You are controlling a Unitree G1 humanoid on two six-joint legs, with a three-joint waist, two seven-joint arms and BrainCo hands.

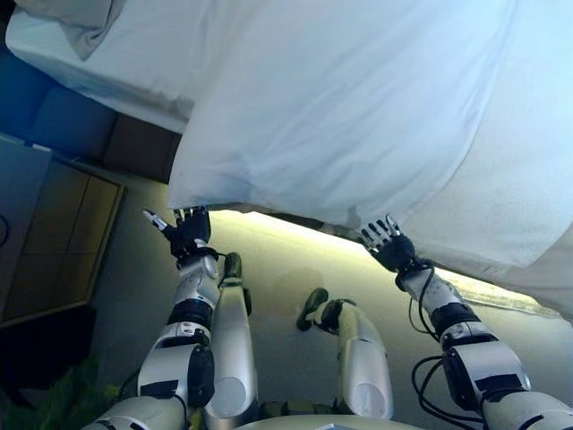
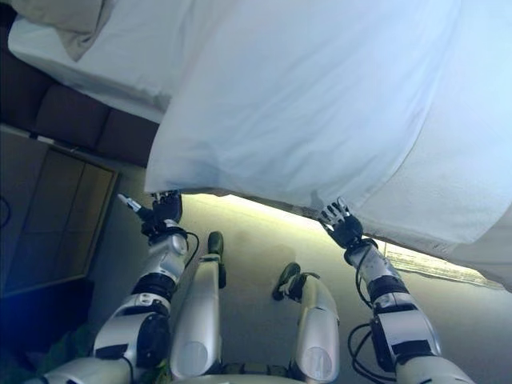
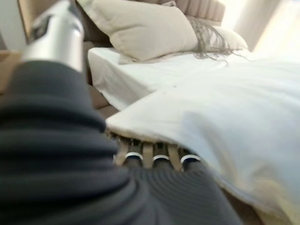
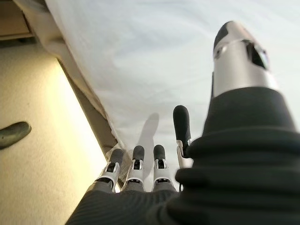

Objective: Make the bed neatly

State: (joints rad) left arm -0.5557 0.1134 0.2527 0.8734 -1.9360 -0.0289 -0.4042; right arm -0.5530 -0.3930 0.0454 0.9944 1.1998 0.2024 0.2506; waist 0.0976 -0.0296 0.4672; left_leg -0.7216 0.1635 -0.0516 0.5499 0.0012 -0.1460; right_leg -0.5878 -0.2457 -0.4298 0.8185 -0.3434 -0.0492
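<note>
On the bed (image 1: 107, 85) lie 1 white duvet (image 1: 358, 107), 1 white sheet (image 3: 131, 77) and 2 cream pillows (image 3: 140, 28) at its head end, with 1 wooden cabinet (image 1: 58, 237) beside the bed and 2 robot hands at its near edge

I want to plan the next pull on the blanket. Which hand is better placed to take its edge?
Probably the left hand: its fingers already reach under the corner of the white blanket. The right hand is open over the edge, holding nothing.
</note>
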